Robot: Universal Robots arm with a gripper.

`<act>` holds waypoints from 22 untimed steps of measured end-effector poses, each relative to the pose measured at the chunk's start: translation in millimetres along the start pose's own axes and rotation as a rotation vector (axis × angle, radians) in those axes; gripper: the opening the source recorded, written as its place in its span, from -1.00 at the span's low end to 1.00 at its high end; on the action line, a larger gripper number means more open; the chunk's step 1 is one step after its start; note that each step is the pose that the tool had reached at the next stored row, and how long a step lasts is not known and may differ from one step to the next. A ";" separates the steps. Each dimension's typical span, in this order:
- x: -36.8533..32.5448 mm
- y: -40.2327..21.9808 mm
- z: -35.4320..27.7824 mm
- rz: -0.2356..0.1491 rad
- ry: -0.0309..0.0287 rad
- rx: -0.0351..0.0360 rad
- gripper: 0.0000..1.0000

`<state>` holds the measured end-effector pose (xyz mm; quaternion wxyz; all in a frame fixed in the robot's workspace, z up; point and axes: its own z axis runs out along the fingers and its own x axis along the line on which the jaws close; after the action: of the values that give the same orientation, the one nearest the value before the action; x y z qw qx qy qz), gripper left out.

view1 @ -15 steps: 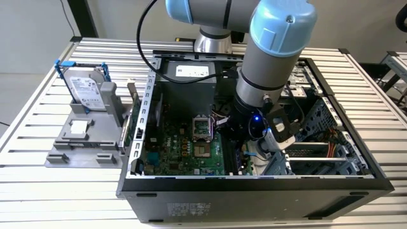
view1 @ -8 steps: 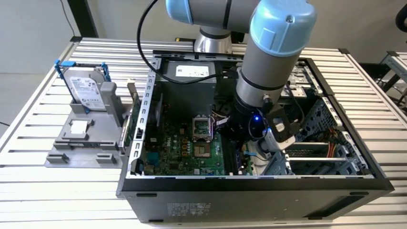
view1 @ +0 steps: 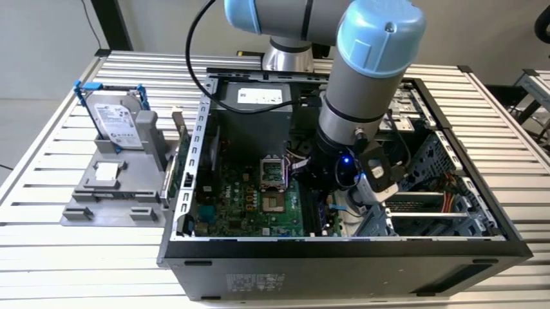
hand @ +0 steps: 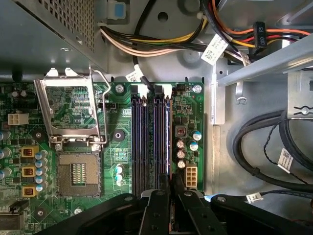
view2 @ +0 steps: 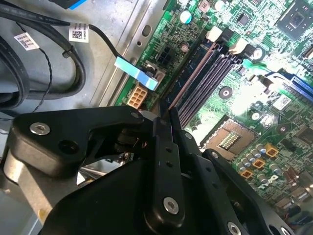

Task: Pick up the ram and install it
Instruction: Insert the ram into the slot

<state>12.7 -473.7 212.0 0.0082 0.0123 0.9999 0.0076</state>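
In the exterior view the gripper (view1: pixel 331 193) reaches down into the open computer case (view1: pixel 198 193), over the motherboard's edge toward the exterior view's right. In the second wrist view the jaws are drawn almost together, and we judge they pinch the ram (view2: pixel 193 73), seen edge-on. In the first wrist view its long axis runs straight out from the jaws along the outermost memory slot (hand: pixel 168 142).

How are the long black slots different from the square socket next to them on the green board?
The slots are long, thin and dark, lying side by side; the socket is one square. The socket has a silver frame flipped open beside it; the slots have none. Both sit on the green board.
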 end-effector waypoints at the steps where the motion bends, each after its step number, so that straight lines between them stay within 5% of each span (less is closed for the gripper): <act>1: 0.0 0.0 0.1 0.000 0.0000 0.0001 -1.00; 2: 0.0 0.0 0.2 0.000 -0.0002 0.0003 -1.00; 3: 0.0 -0.1 0.4 0.000 -0.0004 0.0000 1.00; 7: 0.0 0.1 -2.2 0.001 -0.0001 0.0011 1.00; 16: -0.7 0.6 -42.9 0.002 0.0000 0.0019 1.00; 22: -0.6 0.7 -44.4 0.002 0.0000 0.0016 1.00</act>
<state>12.6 -473.6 256.4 0.0082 0.0132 0.9999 0.0068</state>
